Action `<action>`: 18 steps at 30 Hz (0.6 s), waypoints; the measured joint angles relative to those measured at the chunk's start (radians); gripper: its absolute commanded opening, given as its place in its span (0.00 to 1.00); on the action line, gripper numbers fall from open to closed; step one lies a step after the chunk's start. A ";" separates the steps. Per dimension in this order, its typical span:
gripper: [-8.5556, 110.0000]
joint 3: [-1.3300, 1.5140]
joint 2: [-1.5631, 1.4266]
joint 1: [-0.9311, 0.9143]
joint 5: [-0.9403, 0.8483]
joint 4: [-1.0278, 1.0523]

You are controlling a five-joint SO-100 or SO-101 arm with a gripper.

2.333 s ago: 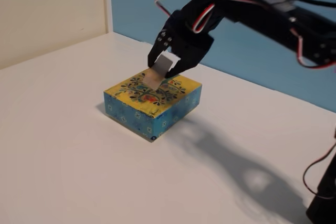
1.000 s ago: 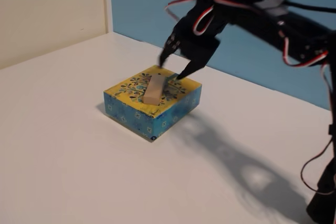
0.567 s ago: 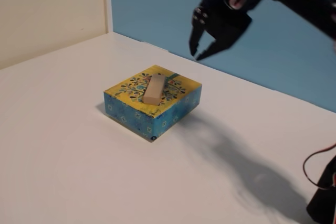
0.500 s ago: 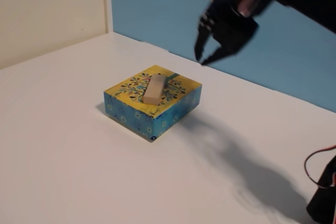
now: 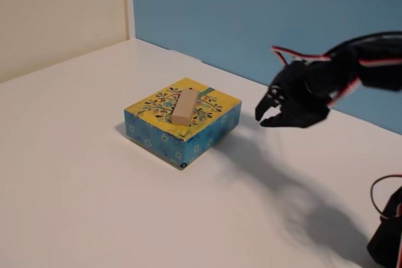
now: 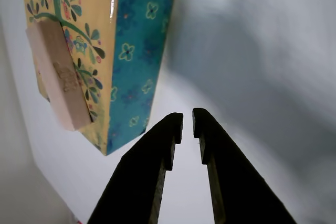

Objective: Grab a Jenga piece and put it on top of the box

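The black two-finger gripper (image 5: 266, 117) hangs above the white table (image 5: 75, 205), its fingers (image 6: 157, 156) nearly together and empty. Well apart from the fingertips, left of them in the fixed view, the light-tan wooden Jenga piece (image 5: 184, 106) lies flat atop the yellow-topped, blue-sided square box (image 5: 182, 120).

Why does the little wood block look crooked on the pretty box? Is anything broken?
Nothing looks broken. The Jenga piece lies flat on the box, slightly slanted against its edges but fully on top. The tool is away to the right, empty.
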State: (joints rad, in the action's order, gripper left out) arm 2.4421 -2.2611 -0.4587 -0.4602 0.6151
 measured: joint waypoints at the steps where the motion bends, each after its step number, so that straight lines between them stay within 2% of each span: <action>1: 0.07 0.049 -0.048 0.008 0.000 -0.020; 13: 0.07 0.463 -0.574 0.061 0.020 -0.044; 18: 0.07 0.532 -0.914 0.074 0.028 0.164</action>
State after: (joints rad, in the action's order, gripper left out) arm 2.9744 -3.1753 -0.3850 -0.4326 0.7793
